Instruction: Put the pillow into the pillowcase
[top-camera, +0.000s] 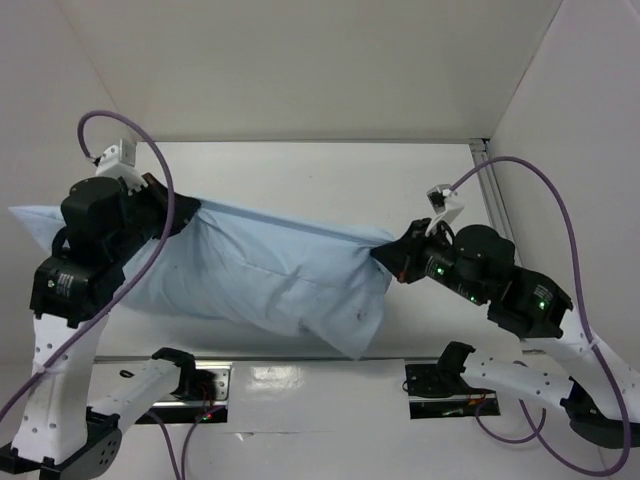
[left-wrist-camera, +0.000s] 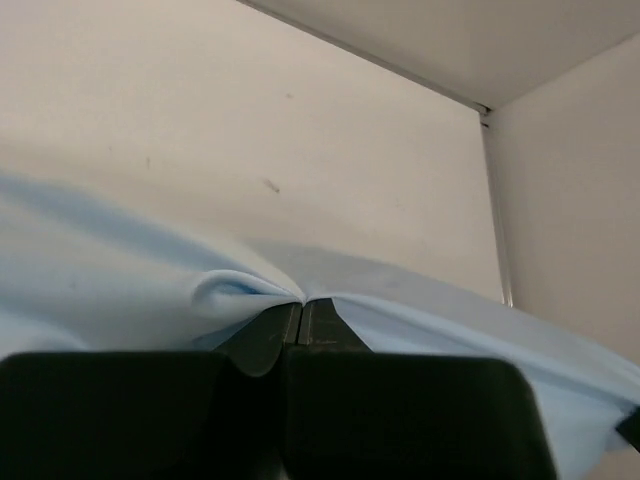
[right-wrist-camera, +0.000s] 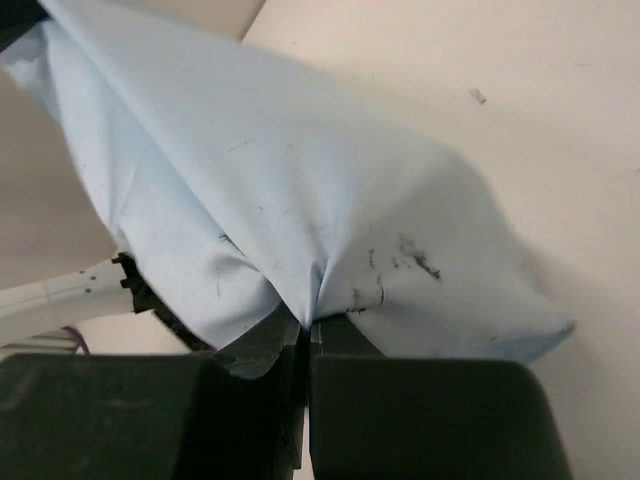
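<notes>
top external: pillowcase (top-camera: 270, 270) hangs taut over worktop (top-camera: 330, 180) middle, nearer left edge. left gripper (top-camera: 188, 213) clamped partway along its upper edge, right gripper (top-camera: 388, 255) pinching right corner. pillow unseen, likely inside. tip: firm pinches, even tension, gentle shake so bulk settles.

1 overhead view, 2 close wrist views, pillowcase (top-camera: 270, 265) in all

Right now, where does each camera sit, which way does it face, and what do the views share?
Top external: above and behind the arms, facing down on the table; both arms show.
Left wrist: on that wrist, facing along the shut left claw across the table.
Right wrist: facing along the shut right claw.
All share the pillowcase.
</notes>
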